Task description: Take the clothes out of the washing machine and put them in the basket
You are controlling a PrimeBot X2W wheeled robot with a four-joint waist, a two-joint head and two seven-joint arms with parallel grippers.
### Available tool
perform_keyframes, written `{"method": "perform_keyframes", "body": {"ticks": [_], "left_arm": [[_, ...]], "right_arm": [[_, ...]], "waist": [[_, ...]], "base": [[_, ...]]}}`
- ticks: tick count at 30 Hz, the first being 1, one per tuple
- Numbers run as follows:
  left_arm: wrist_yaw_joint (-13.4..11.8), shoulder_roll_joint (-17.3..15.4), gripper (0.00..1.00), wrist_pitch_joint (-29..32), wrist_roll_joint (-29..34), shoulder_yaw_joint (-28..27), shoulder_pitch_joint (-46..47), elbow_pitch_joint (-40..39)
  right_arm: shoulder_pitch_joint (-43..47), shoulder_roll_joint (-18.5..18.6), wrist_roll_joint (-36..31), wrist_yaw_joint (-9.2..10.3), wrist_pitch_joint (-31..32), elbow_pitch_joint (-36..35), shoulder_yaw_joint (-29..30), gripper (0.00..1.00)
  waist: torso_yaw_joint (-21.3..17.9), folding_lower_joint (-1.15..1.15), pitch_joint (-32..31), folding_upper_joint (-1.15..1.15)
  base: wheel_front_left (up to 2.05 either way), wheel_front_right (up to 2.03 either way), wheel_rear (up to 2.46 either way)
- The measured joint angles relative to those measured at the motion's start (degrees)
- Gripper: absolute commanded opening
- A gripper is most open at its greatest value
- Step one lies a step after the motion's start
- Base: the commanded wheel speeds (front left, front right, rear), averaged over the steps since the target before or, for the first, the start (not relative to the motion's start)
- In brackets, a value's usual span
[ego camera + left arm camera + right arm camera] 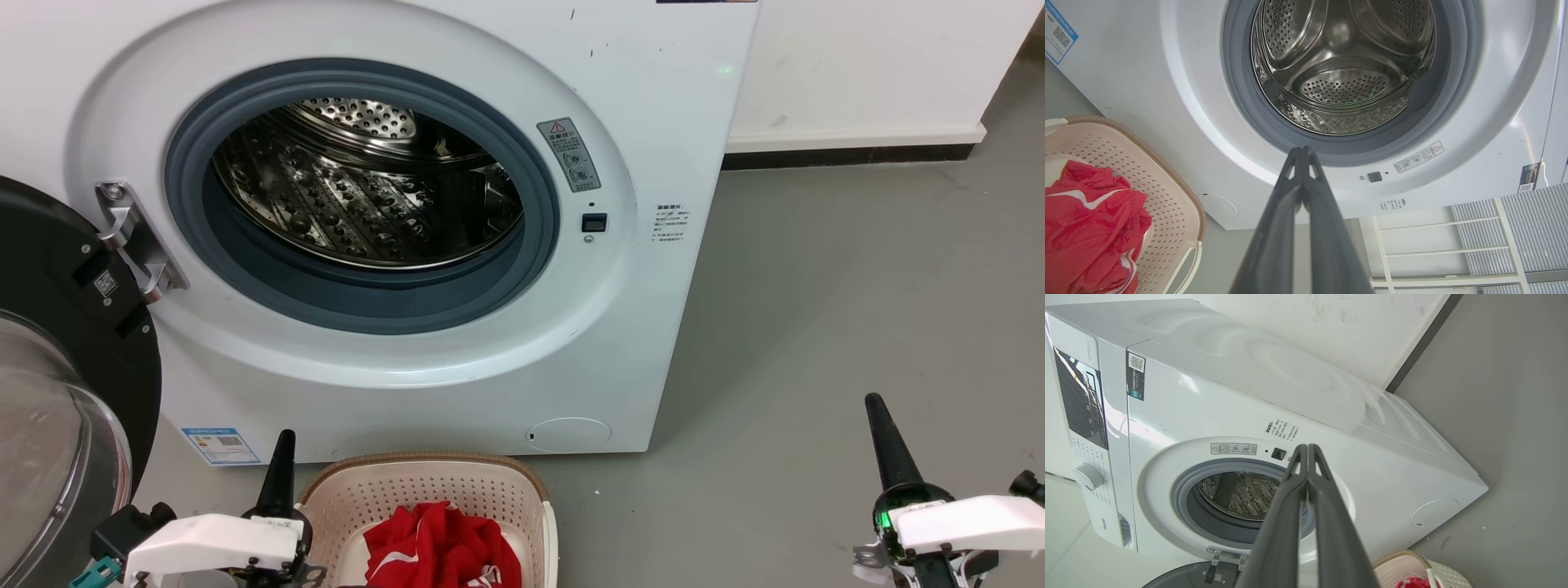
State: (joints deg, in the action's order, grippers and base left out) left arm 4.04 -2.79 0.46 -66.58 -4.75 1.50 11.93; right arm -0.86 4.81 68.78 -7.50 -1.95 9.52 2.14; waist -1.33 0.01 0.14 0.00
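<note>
The basket (490,494) on the floor is cut off by the head view's bottom edge, which takes its near side and the lower part of the red clothes (445,543). The open door (73,384) runs off the left edge, and the washing machine (653,122) loses its top. Print on its white label (669,222) and blue sticker (219,445) is too small to read. In the right wrist view, the right gripper (1307,447) and its fingers (1286,522) cover the porthole's right side.
</note>
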Motion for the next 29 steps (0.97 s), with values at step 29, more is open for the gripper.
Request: {"method": "perform_keyframes", "body": {"ticks": [29], "left_arm": [[2.0, 0.0, 0.0, 3.7, -15.4, -1.1, 2.6, 1.3]], "right_arm": [[-2.7, 0.0, 15.3, 0.0, 3.9, 2.6, 1.1, 0.0]], "waist": [[0.7, -0.01, 0.0, 0.0]], "base": [[0.0, 0.0, 0.0]]}}
